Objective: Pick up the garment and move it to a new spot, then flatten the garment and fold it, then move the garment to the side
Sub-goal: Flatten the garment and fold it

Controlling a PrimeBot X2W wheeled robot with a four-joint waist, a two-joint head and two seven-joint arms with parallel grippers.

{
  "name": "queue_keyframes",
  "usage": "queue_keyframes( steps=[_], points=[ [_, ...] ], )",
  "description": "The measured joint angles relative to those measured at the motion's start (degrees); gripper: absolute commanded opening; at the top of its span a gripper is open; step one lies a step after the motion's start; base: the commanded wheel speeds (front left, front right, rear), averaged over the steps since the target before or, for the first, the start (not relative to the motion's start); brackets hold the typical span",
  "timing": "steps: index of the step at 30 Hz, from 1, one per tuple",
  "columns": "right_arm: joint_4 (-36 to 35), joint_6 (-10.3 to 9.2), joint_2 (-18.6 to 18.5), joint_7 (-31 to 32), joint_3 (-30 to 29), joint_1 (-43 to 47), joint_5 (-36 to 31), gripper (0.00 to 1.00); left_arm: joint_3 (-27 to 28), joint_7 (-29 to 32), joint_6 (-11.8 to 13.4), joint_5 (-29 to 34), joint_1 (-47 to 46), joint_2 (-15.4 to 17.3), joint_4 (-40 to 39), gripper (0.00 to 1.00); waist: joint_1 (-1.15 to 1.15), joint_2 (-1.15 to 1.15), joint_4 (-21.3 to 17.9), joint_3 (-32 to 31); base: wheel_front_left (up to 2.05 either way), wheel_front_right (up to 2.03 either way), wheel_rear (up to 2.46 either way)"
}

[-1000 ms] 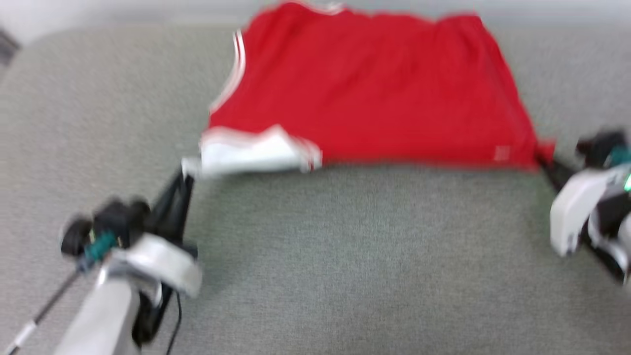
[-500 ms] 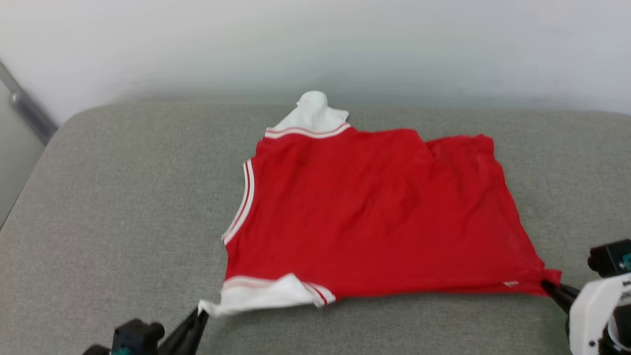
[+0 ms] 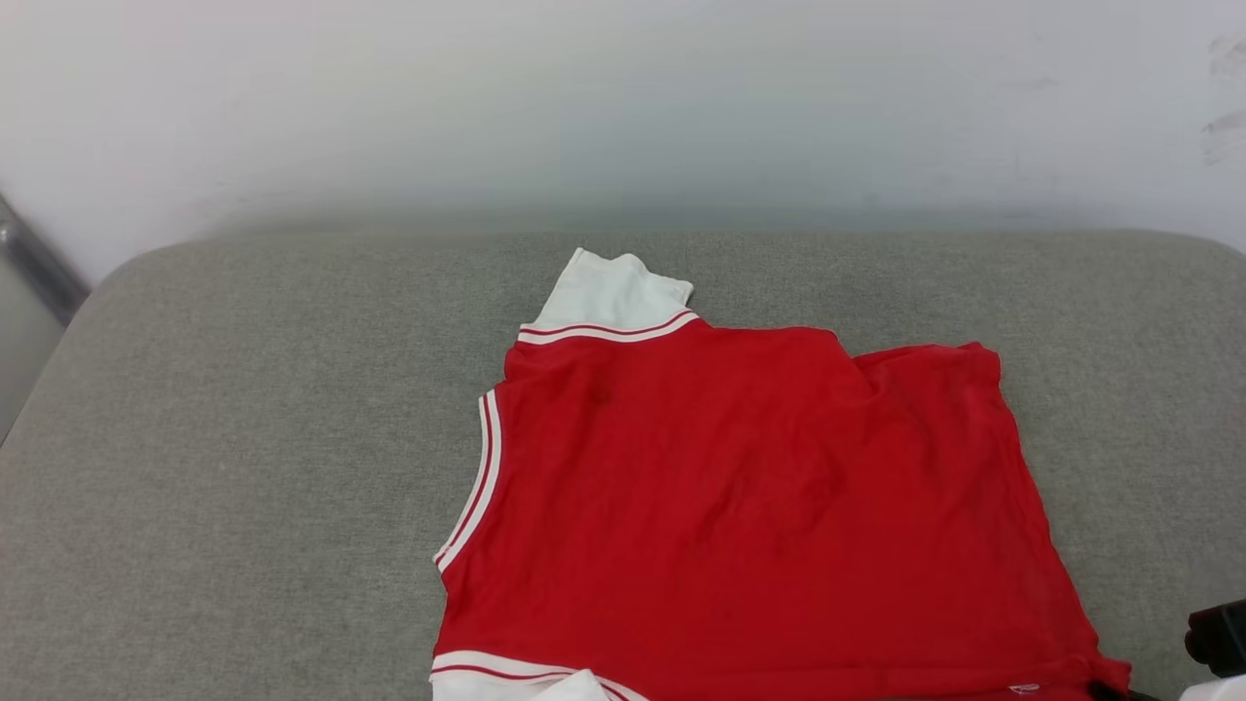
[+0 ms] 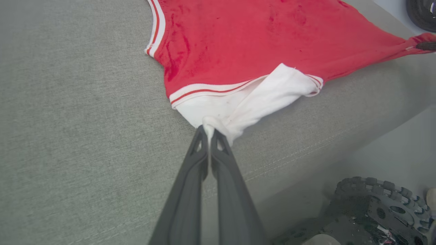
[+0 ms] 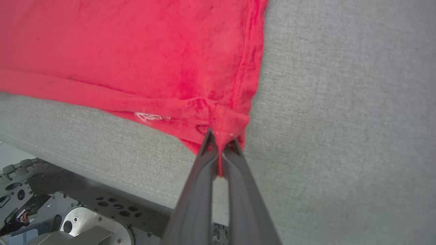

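The garment (image 3: 750,506), a red jersey with white sleeves and red-white striped trim, lies spread plain side up on the grey cushion (image 3: 243,438). One white sleeve (image 3: 611,292) points toward the wall. In the left wrist view my left gripper (image 4: 208,131) is shut on the tip of the near white sleeve (image 4: 259,98), just inside the cushion's front edge. In the right wrist view my right gripper (image 5: 220,144) is shut on the bunched red hem corner (image 5: 224,122). The near edge of the garment (image 4: 255,41) runs stretched between the two grips.
A pale wall (image 3: 623,97) rises behind the cushion and a metal bar (image 3: 34,263) stands at the far left. The cushion's front seam (image 4: 289,156) lies close to both grippers. Below it sit my base's toothed wheel (image 4: 378,204) and metal plates (image 5: 68,217).
The head camera has tilted up, so the garment sits lower in the picture and my left arm has slid out at the bottom. Both grips on the garment hold unchanged.
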Motion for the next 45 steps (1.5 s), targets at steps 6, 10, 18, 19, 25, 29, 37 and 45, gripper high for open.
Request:
queue_keyframes(
  steps=[6,10,18,19,25,29,37,45],
  points=[
    [-6.1,-0.01,1.8,1.2,-3.9,2.2,-1.0,0.0,1.2,-1.9,0.3,0.7,-1.3,0.2,-2.6,0.0,0.0,0.0,-0.6,1.1,0.0,0.0,0.0],
    [-8.2,-0.01,2.2,1.6,-5.5,1.6,-1.0,0.0,2.2,-3.6,0.2,0.9,-4.4,0.2,-3.5,0.0,0.01,0.0,-0.8,1.9,0.0,0.0,0.0],
    [-9.5,-0.01,0.9,2.9,-5.4,-4.5,-3.3,0.0,3.2,-4.1,-0.2,1.5,-15.0,-1.0,-2.8,0.0,0.01,0.0,-1.0,6.0,0.0,0.0,0.0],
    [-9.0,-0.01,0.8,3.2,-5.2,-5.6,-3.6,0.0,2.9,-4.0,-0.3,1.8,-16.4,-1.1,-2.2,0.0,0.01,0.0,-1.0,6.6,0.0,0.0,0.0],
    [-4.8,-0.01,0.8,4.2,-2.3,-12.8,-4.6,0.0,1.5,-2.5,-0.8,2.9,-24.1,-2.3,3.9,0.0,0.02,0.0,-1.2,11.0,0.0,0.0,0.0],
    [-1.1,-0.01,0.8,3.6,0.1,-17.3,-5.1,0.0,0.3,-3.1,-1.3,4.3,-28.9,-3.0,9.2,0.0,0.02,0.0,-1.3,14.1,0.0,0.0,0.0],
    [5.9,-0.01,1.8,0.6,4.1,-22.1,-6.6,0.0,-2.3,-6.4,-1.8,6.3,-34.2,-5.4,20.3,0.0,0.02,0.0,-1.0,16.7,0.0,0.0,0.0],
    [10.1,-0.01,3.3,-3.3,4.1,-22.3,-5.8,1.0,-2.1,-10.1,-0.4,5.3,-34.5,-8.9,27.0,1.0,0.02,0.0,-0.9,12.9,0.0,0.0,0.0]
  ],
)
